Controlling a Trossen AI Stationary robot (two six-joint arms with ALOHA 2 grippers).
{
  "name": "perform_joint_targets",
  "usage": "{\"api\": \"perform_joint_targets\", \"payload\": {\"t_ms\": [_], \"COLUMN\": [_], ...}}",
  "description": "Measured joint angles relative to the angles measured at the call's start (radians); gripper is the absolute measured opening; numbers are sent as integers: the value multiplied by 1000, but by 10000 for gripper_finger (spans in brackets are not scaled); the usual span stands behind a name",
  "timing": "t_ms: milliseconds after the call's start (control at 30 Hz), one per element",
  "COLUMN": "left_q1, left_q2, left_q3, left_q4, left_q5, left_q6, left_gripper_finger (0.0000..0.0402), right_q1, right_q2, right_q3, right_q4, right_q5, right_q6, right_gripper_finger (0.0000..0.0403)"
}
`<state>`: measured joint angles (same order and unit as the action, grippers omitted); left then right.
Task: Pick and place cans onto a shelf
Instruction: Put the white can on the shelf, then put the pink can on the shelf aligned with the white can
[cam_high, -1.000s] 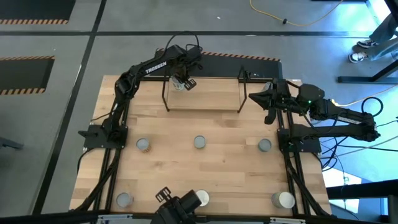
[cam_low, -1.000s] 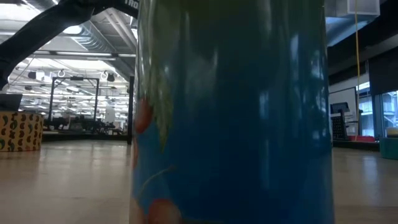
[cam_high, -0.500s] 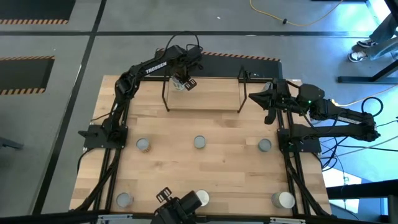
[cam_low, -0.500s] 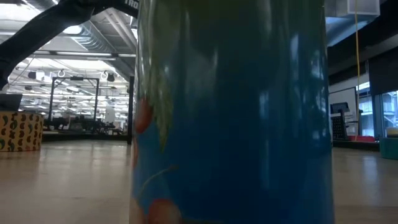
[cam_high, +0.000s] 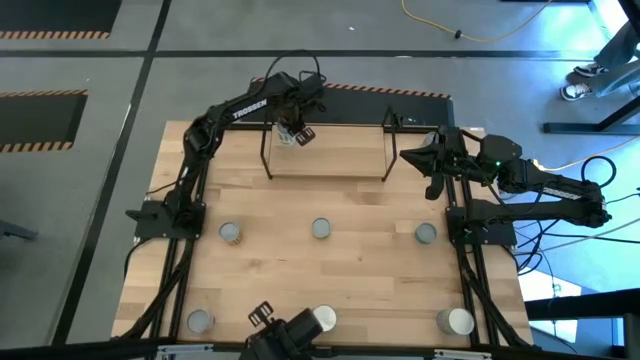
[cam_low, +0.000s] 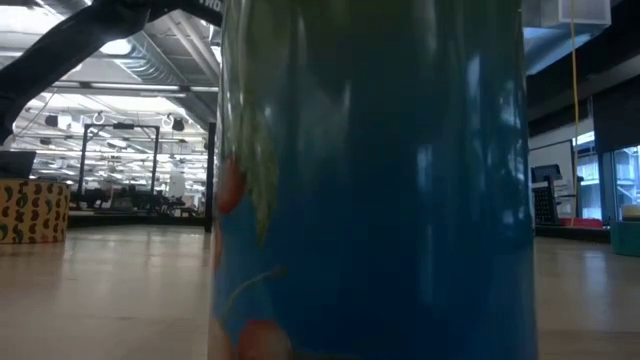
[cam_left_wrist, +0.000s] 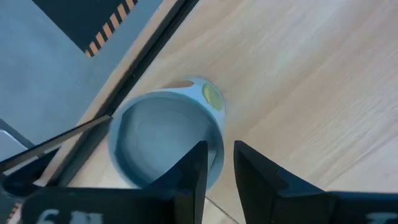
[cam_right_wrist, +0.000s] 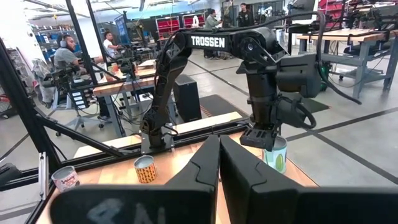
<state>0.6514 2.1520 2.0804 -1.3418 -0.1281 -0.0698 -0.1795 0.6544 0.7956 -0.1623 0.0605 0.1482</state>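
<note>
- Table (cam_high: 370, 280): six cans stand loose on it in two rows, well apart. I count seven cans in all, not eight.
- Shelf (cam_high: 328, 177): at the far edge. Its left end runs right along the table's drop-off, which is the main risk. A can set too near that edge, or dragged when the arm pulls out, goes to the floor.
- Left arm: reaches over the shelf's left end. "TROSSEN" reads in white on its link in the high view and the right wrist view.
- Left gripper (cam_high: 293, 130): sits on top of the white-and-green can (cam_left_wrist: 168, 140), near the thin black wire of the frame. It has let go of that can.

  - A sideways retreat could knock the can into the wire.
- Right gripper (cam_right_wrist: 219, 163): closed on nothing, parked at the table's right edge, beside the shelf's right end. A swing inward risks clipping the side loop.
- Near-edge can (cam_low: 370, 180): stands right against the low camera and blocks most of that view, so I get no level check on placement. Blue label with leaf and fruit shapes, no legible words.
- Other can labels: too small to read.
</note>
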Motion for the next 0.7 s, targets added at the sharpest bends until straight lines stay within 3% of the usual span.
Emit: {"api": "perform_joint_targets", "payload": {"t_ms": [267, 400, 567, 700], "left_q1": [-5, -29, -96, -167], "left_q2": [-57, -135, -269, -391], "left_q3": [0, 0, 0, 0], "left_q4": [12, 18, 73, 120], "left_q5": [-34, 3, 81, 78], "left_q6": [1, -6, -29, -32], "left_gripper_finger": [72, 72, 72, 73], "right_q1": [0, 0, 0, 0], "right_q2": [0, -3, 3, 30], "right_q3": [0, 18, 157, 299], "right_q4": [0, -39, -328, -548], "right_q5": [1, 3, 140, 224], "right_q6": [0, -1, -3, 31], "right_gripper_finger": [17, 17, 17, 17]}}
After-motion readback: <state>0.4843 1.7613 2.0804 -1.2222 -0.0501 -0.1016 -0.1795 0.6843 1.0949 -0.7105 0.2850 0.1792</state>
